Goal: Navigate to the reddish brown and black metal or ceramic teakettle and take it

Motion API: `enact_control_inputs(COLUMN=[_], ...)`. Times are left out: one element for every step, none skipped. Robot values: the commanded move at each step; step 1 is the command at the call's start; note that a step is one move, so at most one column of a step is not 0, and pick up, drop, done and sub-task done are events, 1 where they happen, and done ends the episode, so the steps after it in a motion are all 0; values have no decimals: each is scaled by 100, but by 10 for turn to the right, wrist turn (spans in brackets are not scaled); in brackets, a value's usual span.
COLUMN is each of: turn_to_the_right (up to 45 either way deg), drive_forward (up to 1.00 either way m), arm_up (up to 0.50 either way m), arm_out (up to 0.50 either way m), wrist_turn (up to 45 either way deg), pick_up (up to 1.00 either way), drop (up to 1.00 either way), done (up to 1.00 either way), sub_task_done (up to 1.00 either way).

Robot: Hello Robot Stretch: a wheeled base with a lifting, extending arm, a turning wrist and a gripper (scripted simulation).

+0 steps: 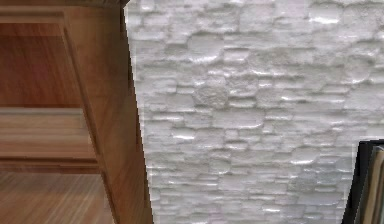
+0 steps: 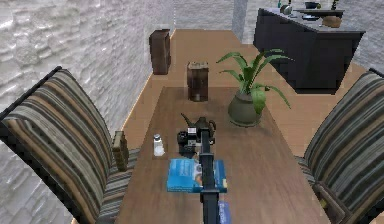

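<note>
The dark arm bar (image 2: 206, 185) rises from the bottom edge over a long wooden table (image 2: 260, 165). At its far end the gripper (image 2: 192, 138) sits above the tabletop, with a white shaker (image 2: 158, 147) just to its left and a blue book (image 2: 186, 174) under the bar. I cannot tell whether the gripper holds anything. Far off at the arm side view's upper right, a small brownish rounded thing (image 2: 332, 19) stands on a dark cabinet (image 2: 305, 50); it is too small to name.
Striped chairs flank the table at left (image 2: 55, 130) and right (image 2: 350, 130). A potted plant (image 2: 247, 90) and a brown box (image 2: 198, 80) stand farther out on it. In the forward view a white stone wall (image 1: 250, 110) is close ahead, with wooden framing (image 1: 60, 100) at left.
</note>
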Motion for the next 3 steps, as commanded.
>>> enact_control_inputs(turn_to_the_right=[0,0,0], drive_forward=[0,0,0], arm_up=[0,10,0], arm_out=[0,0,0], wrist_turn=[0,0,0], pick_up=[100,0,0], drop=[0,0,0], done=[0,0,100], sub_task_done=[0,0,0])
